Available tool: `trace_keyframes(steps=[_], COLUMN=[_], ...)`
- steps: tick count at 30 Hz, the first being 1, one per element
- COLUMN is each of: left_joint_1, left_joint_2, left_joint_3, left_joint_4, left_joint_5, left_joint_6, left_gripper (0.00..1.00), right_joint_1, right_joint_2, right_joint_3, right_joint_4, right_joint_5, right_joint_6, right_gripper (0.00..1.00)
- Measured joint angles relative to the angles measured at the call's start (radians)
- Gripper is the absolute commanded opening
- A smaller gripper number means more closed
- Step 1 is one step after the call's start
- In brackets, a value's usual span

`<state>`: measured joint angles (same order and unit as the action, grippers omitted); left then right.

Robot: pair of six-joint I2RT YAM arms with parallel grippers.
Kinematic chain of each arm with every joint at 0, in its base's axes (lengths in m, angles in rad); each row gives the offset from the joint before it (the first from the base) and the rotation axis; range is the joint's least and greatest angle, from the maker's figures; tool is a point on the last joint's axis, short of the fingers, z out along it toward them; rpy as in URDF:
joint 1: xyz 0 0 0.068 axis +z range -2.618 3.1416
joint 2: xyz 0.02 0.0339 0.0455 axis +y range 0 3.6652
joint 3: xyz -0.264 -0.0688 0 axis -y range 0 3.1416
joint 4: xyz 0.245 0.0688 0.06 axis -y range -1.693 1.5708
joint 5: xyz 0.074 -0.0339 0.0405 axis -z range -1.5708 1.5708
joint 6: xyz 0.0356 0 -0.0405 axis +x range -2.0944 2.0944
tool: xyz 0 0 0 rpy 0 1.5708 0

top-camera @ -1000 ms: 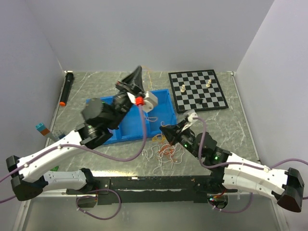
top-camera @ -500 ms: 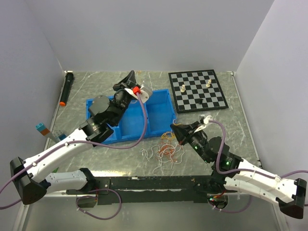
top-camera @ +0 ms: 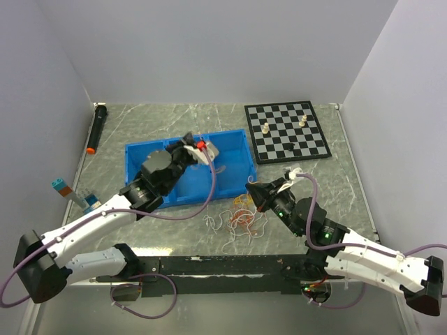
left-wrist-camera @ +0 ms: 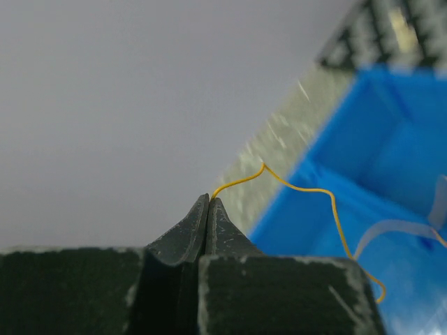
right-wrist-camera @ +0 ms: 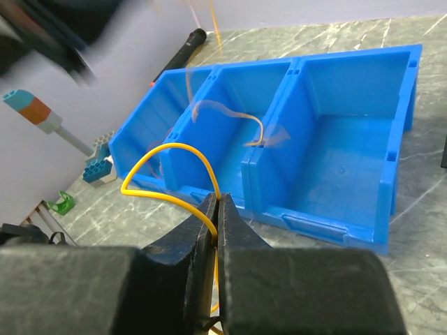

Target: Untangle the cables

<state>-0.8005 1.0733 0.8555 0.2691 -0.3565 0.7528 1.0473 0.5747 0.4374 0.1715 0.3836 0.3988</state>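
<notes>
While left gripper (left-wrist-camera: 208,208) and right gripper (right-wrist-camera: 216,206) each clamp one yellow cable (left-wrist-camera: 263,167), the tangled pile's (top-camera: 237,220) strands cannot be counted.

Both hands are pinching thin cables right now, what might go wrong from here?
The left hand holds its yellow cable only at the very fingertips, so it may slip free. The right hand pinches a yellow cable that may lead into the tangled pile; pulling might tighten knots.
</notes>
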Motion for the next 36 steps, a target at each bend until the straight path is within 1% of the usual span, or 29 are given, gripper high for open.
trace_keyframes(steps=[3, 7, 8, 10, 11, 12, 13, 14, 17, 19, 22, 23, 26, 29, 31, 33, 35, 36], left_joint_1=[0.027, 0.057, 0.063, 0.074, 0.077, 0.079, 0.079, 0.079, 0.080, 0.086, 0.101, 0.109, 0.138, 0.185, 0.213, 0.222, 0.221, 0.221], left_joint_2=[0.021, 0.066, 0.074, 0.093, 0.102, 0.111, 0.119, 0.129, 0.163, 0.171, 0.171, 0.171, 0.164, 0.129, 0.069, 0.001, -0.070, -0.095], left_joint_3=[-0.082, -0.089, -0.081, -0.055, -0.040, -0.023, -0.011, 0.007, 0.076, 0.125, 0.212, 0.251, 0.372, 0.497, 0.539, 0.547, 0.547, 0.547], left_joint_4=[-0.066, -0.092, -0.095, -0.102, -0.103, -0.109, -0.116, -0.131, -0.190, -0.242, -0.321, -0.350, -0.423, -0.475, -0.483, -0.489, -0.508, -0.520], left_joint_5=[0.014, 0.019, 0.019, 0.019, 0.019, 0.022, 0.024, 0.029, 0.045, 0.059, 0.080, 0.085, 0.103, 0.118, 0.122, 0.125, 0.137, 0.144], left_joint_6=[-0.014, -0.053, -0.064, -0.085, -0.094, -0.106, -0.109, -0.120, -0.173, -0.208, -0.257, -0.274, -0.327, -0.386, -0.426, -0.449, -0.464, -0.470], left_gripper=[0.01, 0.01, 0.03, 0.15, 0.29, 0.48, 0.60, 0.69, 0.86, 0.94, 0.99, 0.97, 0.97, 0.97, 0.97, 0.97, 0.97, 0.97], right_joint_1=[0.000, 0.000, 0.000, 0.000, 0.000, 0.000, 0.000, 0.000, 0.000, 0.000, 0.000, 0.000, -0.007, -0.040, -0.070, -0.088, -0.097, -0.097], right_joint_2=[-0.023, -0.048, -0.050, -0.051, -0.052, -0.051, -0.049, -0.043, -0.006, 0.030, 0.096, 0.134, 0.257, 0.422, 0.550, 0.692, 0.832, 0.883], right_joint_3=[0.000, 0.000, 0.000, 0.000, 0.000, 0.000, 0.000, 0.000, 0.003, 0.013, 0.047, 0.071, 0.156, 0.292, 0.404, 0.524, 0.646, 0.687], right_joint_4=[-0.021, -0.044, -0.050, -0.056, -0.055, -0.055, -0.055, -0.054, -0.053, -0.056, -0.060, -0.060, -0.057, -0.045, -0.034, -0.032, -0.041, -0.047], right_joint_5=[0.011, 0.028, 0.032, 0.038, 0.040, 0.041, 0.041, 0.041, 0.041, 0.041, 0.041, 0.040, 0.026, -0.021, -0.055, -0.081, -0.105, -0.115], right_joint_6=[0.003, 0.005, 0.005, 0.005, 0.005, 0.005, 0.005, 0.005, 0.004, 0.004, -0.004, -0.013, -0.039, -0.056, -0.065, -0.078, -0.089, -0.094], right_gripper=[0.07, 0.06, 0.06, 0.06, 0.06, 0.06, 0.06, 0.06, 0.06, 0.05, 0.04, 0.04, 0.01, 0.00, 0.00, 0.00, 0.06, 0.11])
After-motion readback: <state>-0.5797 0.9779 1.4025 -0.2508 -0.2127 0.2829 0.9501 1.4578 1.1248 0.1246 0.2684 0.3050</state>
